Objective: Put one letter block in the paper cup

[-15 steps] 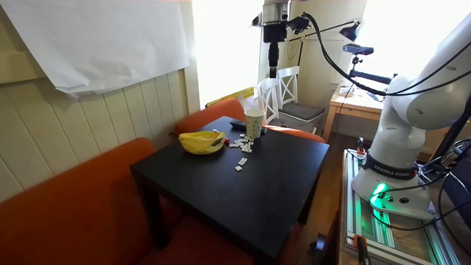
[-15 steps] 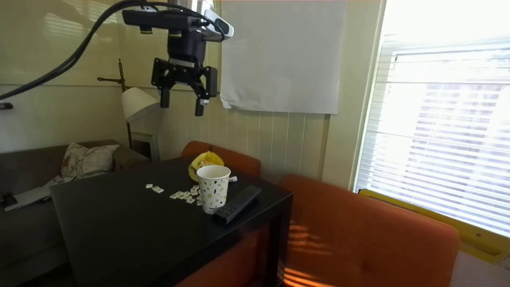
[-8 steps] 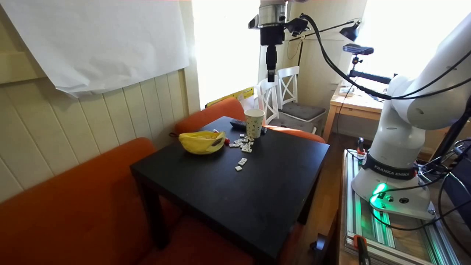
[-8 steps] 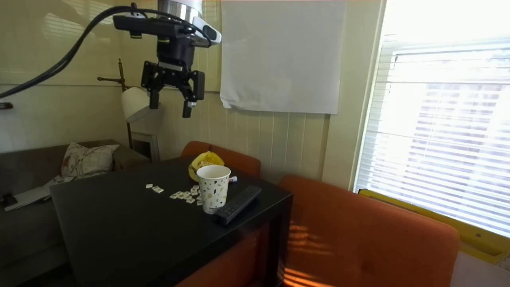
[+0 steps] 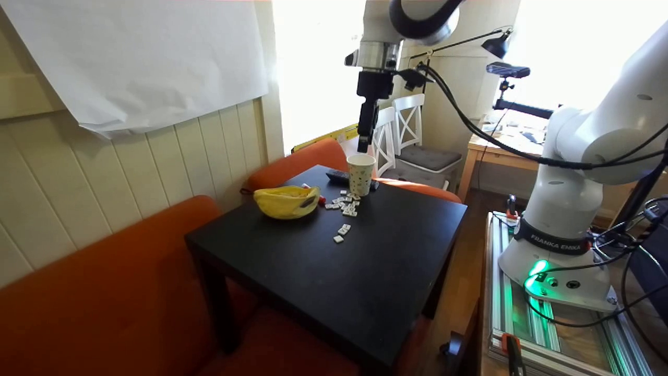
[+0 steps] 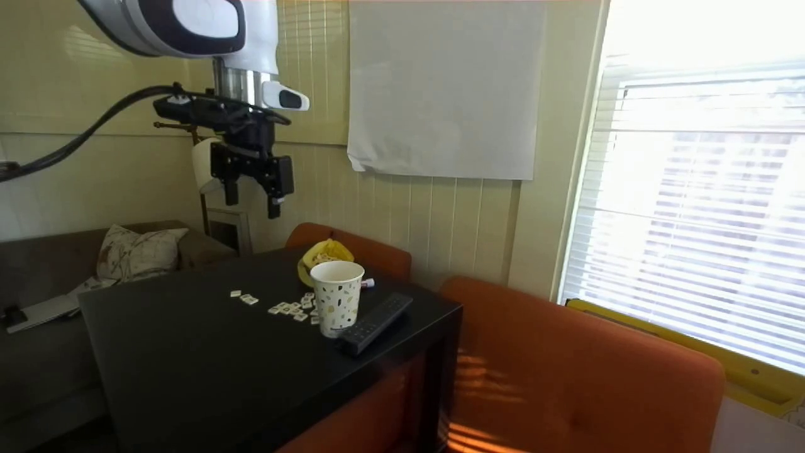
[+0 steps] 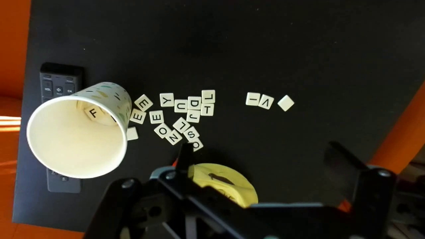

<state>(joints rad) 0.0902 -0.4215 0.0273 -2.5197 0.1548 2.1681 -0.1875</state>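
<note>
The pale speckled paper cup stands upright on the black table and shows in both exterior views. In the wrist view a block marked F lies inside it. Several white letter blocks lie in a loose cluster beside the cup. A block marked I, a block marked V and a blank-faced block lie apart from the cluster. My gripper is open and empty. It hangs well above the table, and shows in both exterior views.
A yellow banana-shaped pouch lies by the cluster, partly behind my gripper in the wrist view. A black remote lies against the cup's base. A red-and-white tube lies near the pouch. Orange seats border the table.
My gripper has moved down toward the table and leftward in both exterior views. Its fingers stay apart. The cup, blocks and pouch have not moved.
</note>
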